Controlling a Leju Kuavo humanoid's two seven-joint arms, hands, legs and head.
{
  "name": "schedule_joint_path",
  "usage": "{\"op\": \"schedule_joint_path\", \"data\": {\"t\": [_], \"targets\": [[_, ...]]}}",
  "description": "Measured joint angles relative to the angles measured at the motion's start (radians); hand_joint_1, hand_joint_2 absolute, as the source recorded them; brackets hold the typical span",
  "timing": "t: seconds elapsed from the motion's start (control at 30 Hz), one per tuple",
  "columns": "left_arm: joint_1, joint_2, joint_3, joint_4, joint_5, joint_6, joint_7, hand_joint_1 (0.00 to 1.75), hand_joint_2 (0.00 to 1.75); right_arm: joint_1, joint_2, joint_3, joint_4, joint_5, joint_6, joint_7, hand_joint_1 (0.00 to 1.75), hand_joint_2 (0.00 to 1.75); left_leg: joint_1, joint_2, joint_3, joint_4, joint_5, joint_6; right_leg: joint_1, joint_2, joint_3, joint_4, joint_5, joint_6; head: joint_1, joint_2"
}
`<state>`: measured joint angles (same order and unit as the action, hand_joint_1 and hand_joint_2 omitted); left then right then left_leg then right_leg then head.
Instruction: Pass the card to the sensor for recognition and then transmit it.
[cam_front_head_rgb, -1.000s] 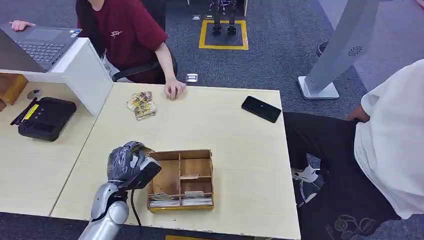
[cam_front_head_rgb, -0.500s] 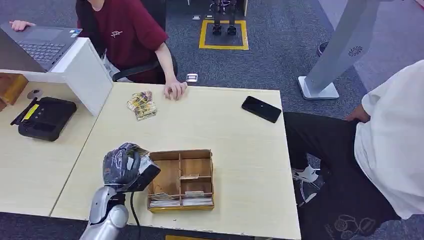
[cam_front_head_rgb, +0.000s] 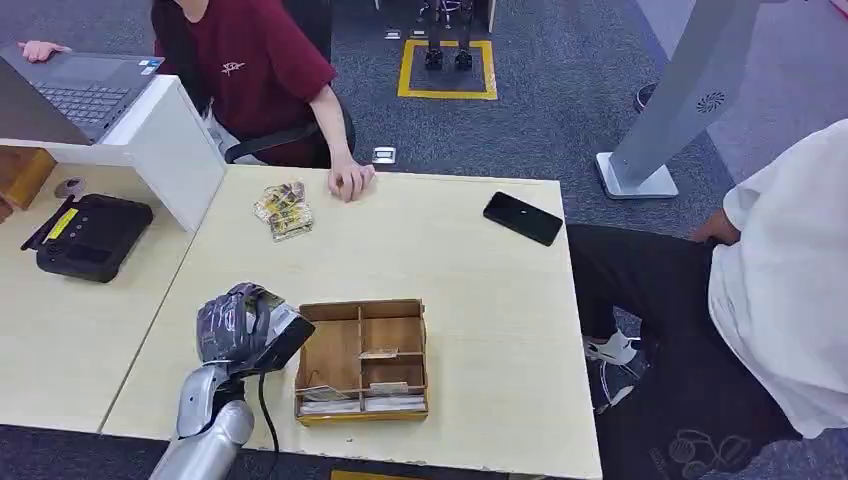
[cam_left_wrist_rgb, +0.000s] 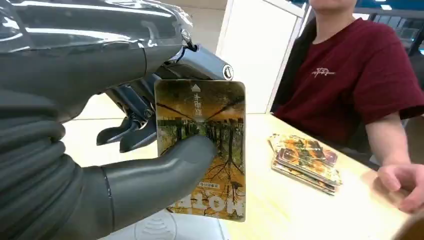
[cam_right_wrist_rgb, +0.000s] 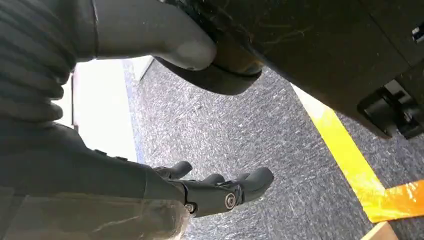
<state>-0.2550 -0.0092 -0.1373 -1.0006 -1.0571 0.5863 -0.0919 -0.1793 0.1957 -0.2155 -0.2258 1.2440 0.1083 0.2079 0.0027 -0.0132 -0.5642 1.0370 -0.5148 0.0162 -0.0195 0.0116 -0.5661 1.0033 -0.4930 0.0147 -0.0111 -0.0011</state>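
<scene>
My left hand (cam_front_head_rgb: 240, 332) hovers over the table's near left part, just left of the wooden tray (cam_front_head_rgb: 410, 345). In the left wrist view the thick thumb (cam_left_wrist_rgb: 165, 172) and the dark fingers pinch a card (cam_left_wrist_rgb: 202, 135) printed with an autumn tree scene, held upright. Right under the card lies the rim of a white round sensor (cam_left_wrist_rgb: 165, 229). My right hand (cam_right_wrist_rgb: 220, 190) hangs over grey carpet, its fingers apart and nothing in them.
A stack of similar cards (cam_front_head_rgb: 283, 210) lies at the table's far side, near the hand (cam_front_head_rgb: 350, 180) of a person in a maroon shirt. A black phone (cam_front_head_rgb: 522, 217) lies far right. A black device (cam_front_head_rgb: 90, 235) sits on the left desk. A person in white (cam_front_head_rgb: 790, 280) sits right.
My left hand has drifted a little to the left, away from the wooden tray, still holding the card. The person's hand and the other things have stayed put.
</scene>
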Motion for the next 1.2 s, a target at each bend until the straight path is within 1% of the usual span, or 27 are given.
{"op": "schedule_joint_path", "data": {"t": [0.3,0.5,0.8,1.0,1.2], "targets": [[-0.021,0.001,0.026,0.079,-0.016,0.047,0.000,1.75,1.75,0.004,0.000,0.001,0.000,0.000,-0.002,-0.009,0.00,1.75,0.000,0.000,0.000,0.000,-0.001,0.001,0.000,0.000,0.000,0.000,0.000,0.000,0.000,0.000],[-0.044,0.001,0.032,0.126,-0.027,0.042,0.000,1.75,1.75,-0.002,0.000,0.003,0.000,0.000,0.008,-0.002,0.00,1.75,0.000,0.000,0.000,0.000,0.000,0.001,0.000,0.000,0.001,0.000,0.000,0.000,0.000,0.000],[-0.078,0.001,0.039,0.192,-0.071,0.042,0.024,1.75,1.75,-0.006,0.000,0.005,0.000,0.001,0.013,-0.001,0.00,1.75,0.000,0.000,0.001,0.000,0.000,0.001,0.000,0.000,0.001,0.000,0.000,0.000,0.000,0.000],[-0.085,-0.002,0.038,0.256,-0.129,0.048,0.051,1.75,1.75,-0.007,0.000,0.005,0.000,0.002,0.015,-0.003,0.00,1.75,0.000,0.000,0.001,0.000,0.000,0.001,0.000,0.000,0.001,0.000,0.000,0.000,0.000,0.000],[-0.097,-0.004,0.038,0.301,-0.145,0.051,0.061,1.75,1.75,-0.009,0.000,0.007,0.000,0.003,0.016,-0.008,0.00,1.75,0.000,-0.001,0.003,0.000,0.000,0.001,0.000,-0.001,0.003,0.000,0.000,0.000,0.000,0.000]]}}
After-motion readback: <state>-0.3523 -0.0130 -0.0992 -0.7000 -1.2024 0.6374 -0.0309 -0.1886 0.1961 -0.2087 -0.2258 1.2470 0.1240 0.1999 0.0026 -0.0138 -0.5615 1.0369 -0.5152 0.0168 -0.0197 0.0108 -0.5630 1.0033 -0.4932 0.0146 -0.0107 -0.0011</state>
